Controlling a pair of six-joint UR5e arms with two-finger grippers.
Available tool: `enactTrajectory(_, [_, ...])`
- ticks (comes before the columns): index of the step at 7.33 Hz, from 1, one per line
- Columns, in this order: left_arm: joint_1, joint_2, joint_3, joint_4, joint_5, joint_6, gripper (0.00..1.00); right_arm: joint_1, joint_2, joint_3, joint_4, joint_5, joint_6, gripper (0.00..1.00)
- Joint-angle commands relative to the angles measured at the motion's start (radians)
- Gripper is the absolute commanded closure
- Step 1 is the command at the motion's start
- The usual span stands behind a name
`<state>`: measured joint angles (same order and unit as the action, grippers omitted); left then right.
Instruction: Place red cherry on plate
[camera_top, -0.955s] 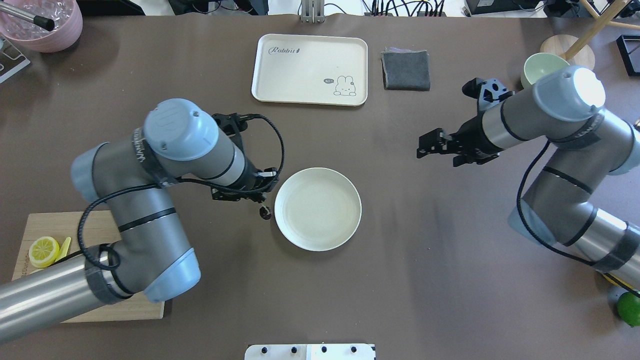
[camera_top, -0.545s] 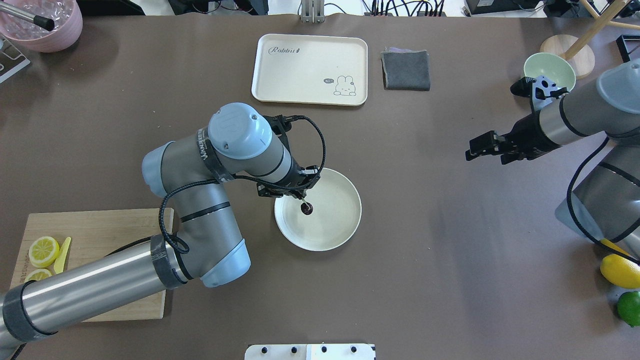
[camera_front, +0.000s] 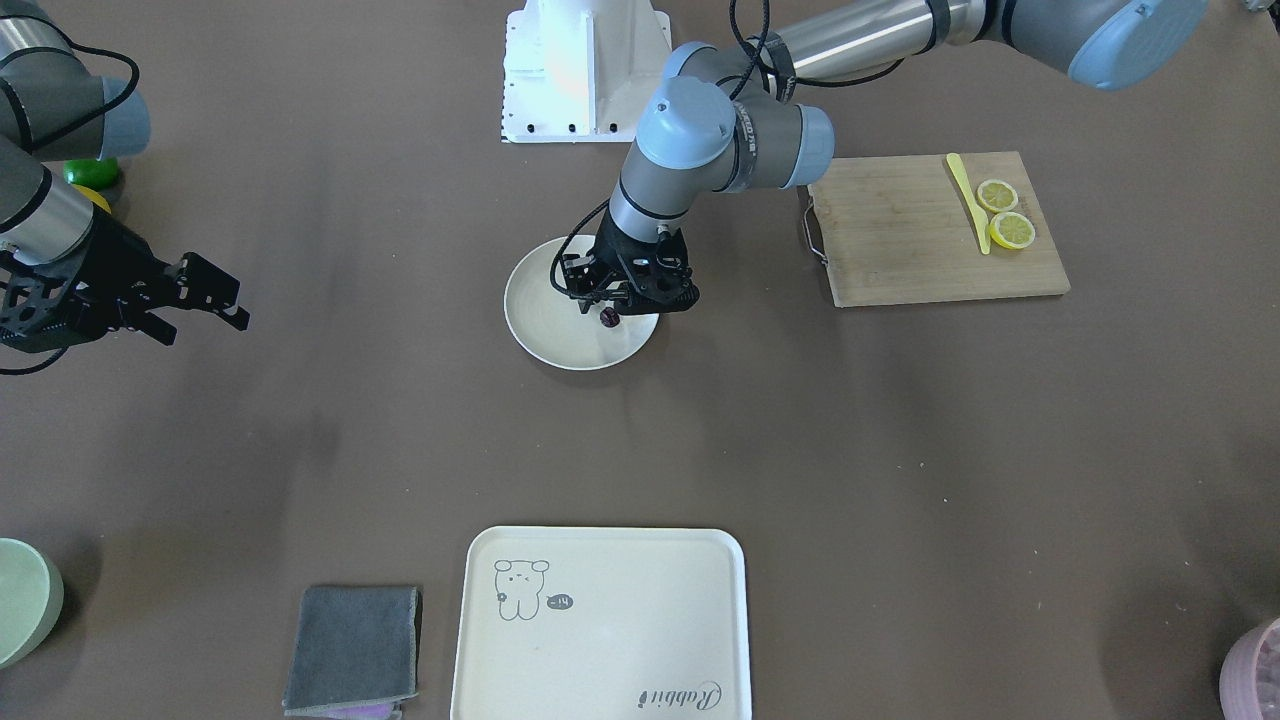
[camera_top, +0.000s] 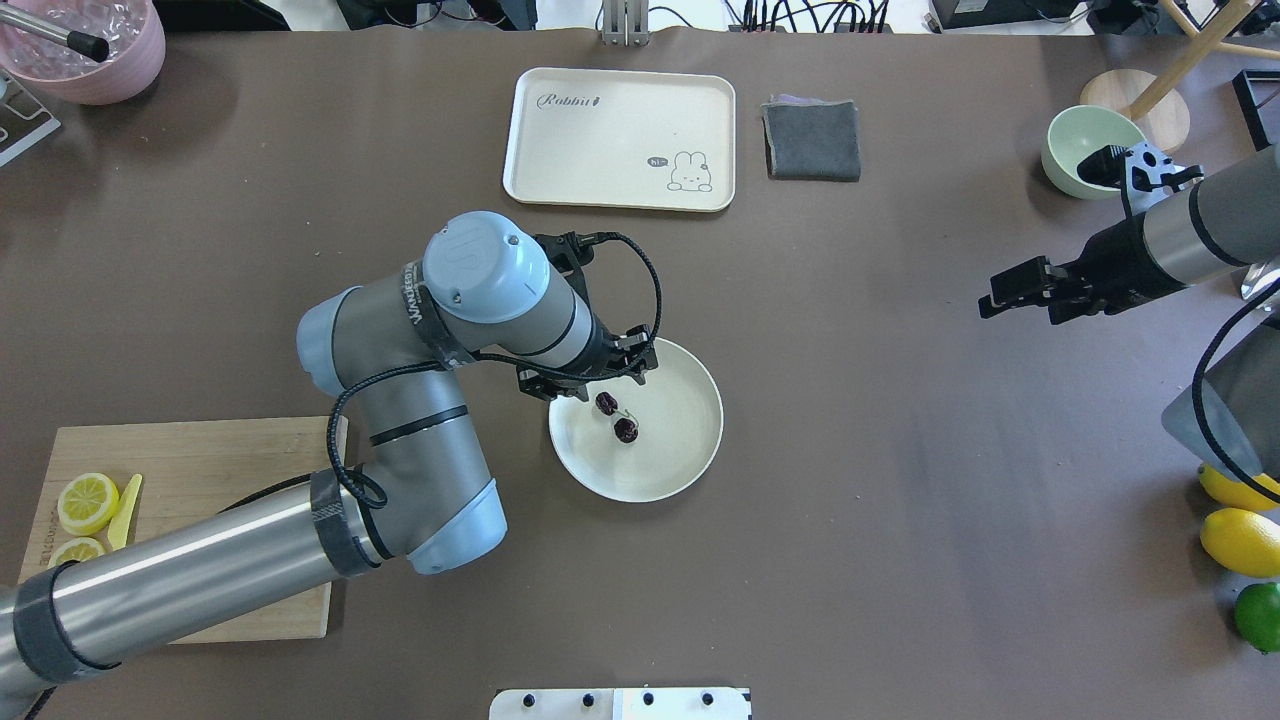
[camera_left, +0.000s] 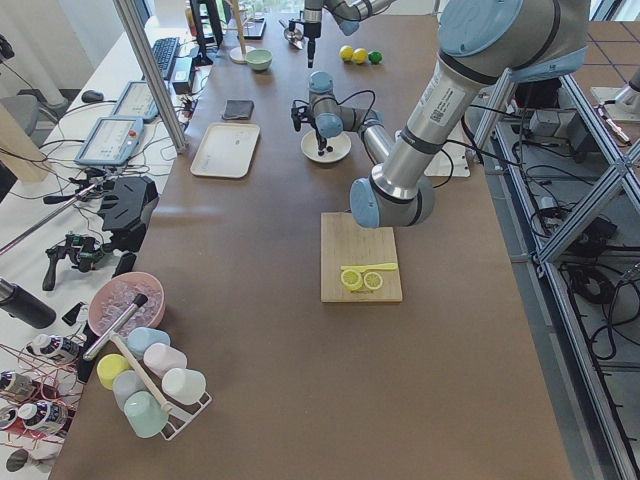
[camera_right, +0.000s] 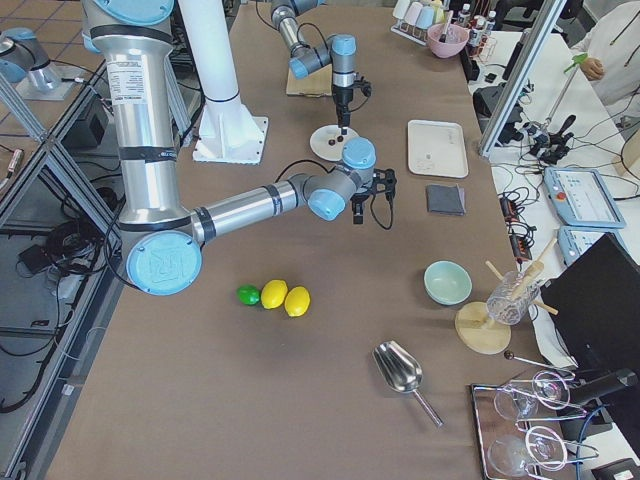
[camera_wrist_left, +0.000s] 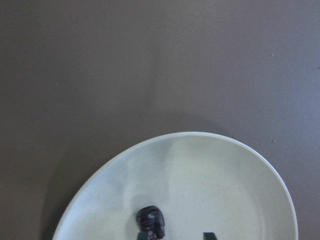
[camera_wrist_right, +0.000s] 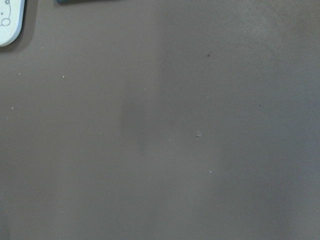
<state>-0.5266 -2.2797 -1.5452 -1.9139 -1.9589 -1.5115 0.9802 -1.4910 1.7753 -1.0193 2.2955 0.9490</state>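
The red cherry (camera_top: 616, 416), a dark pair joined by a thin stem, lies on the left part of the round cream plate (camera_top: 690, 440) at the table's middle. My left gripper (camera_top: 590, 378) hovers over the plate's far-left rim, right beside the cherry, and is open. In the left wrist view one cherry (camera_wrist_left: 151, 220) rests on the plate (camera_wrist_left: 240, 190) just ahead of the parted fingertips (camera_wrist_left: 209, 235). The front view shows the cherry (camera_front: 609, 317) under the left gripper (camera_front: 625, 297). My right gripper (camera_top: 1003, 293) is open and empty, far to the right.
A rabbit tray (camera_top: 620, 138) and a grey cloth (camera_top: 811, 140) lie at the back. A green bowl (camera_top: 1075, 145) stands back right. The cutting board (camera_top: 220, 470) with lemon slices (camera_top: 87, 500) is front left. Lemons (camera_top: 1240, 540) and a lime sit at the right edge.
My left gripper carried the cherry from beside the plate's left rim to over the plate and let it go; it now lies on the plate. The right arm drew back to the right.
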Motion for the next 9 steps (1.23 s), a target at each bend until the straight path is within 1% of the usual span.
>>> enactTrajectory(1, [-0.077, 0.237, -0.225, 0.044, -0.012, 0.247, 0.02, 0.059, -0.015, -0.005, -0.015, 0.016, -0.074, 0.00])
enactTrajectory(2, [-0.155, 0.343, -0.293, 0.114, -0.043, 0.489, 0.02, 0.124, -0.021, -0.011, -0.069, 0.056, -0.193, 0.00])
enactTrajectory(3, [-0.253, 0.432, -0.309, 0.119, -0.070, 0.686, 0.02, 0.176, -0.026, -0.023, -0.165, 0.061, -0.346, 0.00])
enactTrajectory(4, [-0.400, 0.527, -0.302, 0.119, -0.166, 0.890, 0.02, 0.214, -0.025, -0.048, -0.220, 0.053, -0.469, 0.00])
enactTrajectory(5, [-0.568, 0.584, -0.235, 0.121, -0.251, 1.138, 0.03, 0.254, -0.028, -0.066, -0.223, 0.062, -0.504, 0.00])
enactTrajectory(6, [-0.721, 0.665, -0.208, 0.121, -0.296, 1.362, 0.02, 0.299, -0.041, -0.077, -0.225, 0.064, -0.550, 0.00])
enactTrajectory(7, [-0.863, 0.716, -0.188, 0.125, -0.298, 1.531, 0.02, 0.334, -0.049, -0.097, -0.226, 0.080, -0.608, 0.00])
enactTrajectory(8, [-0.960, 0.776, -0.181, 0.172, -0.311, 1.689, 0.02, 0.357, -0.049, -0.115, -0.226, 0.091, -0.639, 0.00])
enactTrajectory(9, [-1.018, 0.787, -0.185, 0.322, -0.380, 1.732, 0.02, 0.359, -0.049, -0.120, -0.226, 0.084, -0.656, 0.00])
